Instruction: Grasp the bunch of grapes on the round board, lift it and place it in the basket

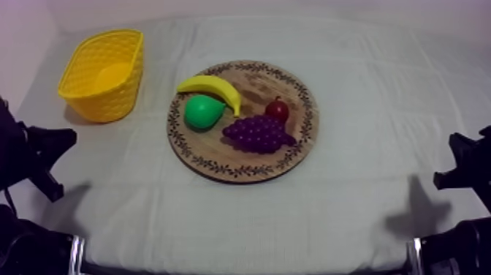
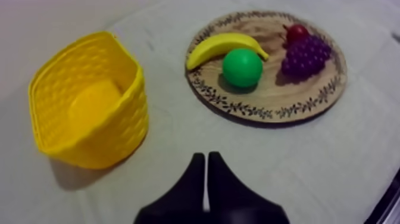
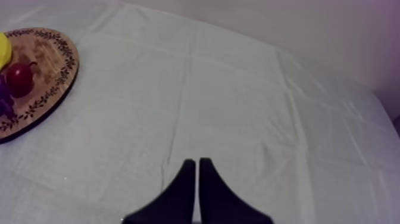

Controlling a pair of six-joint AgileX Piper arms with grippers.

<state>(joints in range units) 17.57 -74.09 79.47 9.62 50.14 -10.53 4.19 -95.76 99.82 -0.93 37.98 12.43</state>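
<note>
Now | purple bunch of grapes [image 1: 257, 134] on round wooden board [image 1: 219, 155] | yellow woven basket [image 1: 109, 102] well apart | left gripper [image 2: 206, 158], right gripper [image 3: 197, 162] clenched empty

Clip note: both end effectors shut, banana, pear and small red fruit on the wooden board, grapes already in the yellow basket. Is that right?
One error: the bunch of grapes lies on the wooden board too, beside the small red fruit; the yellow basket is empty, as the top view shows. Banana, pear, shut left end effector and shut right end effector stand.
</note>
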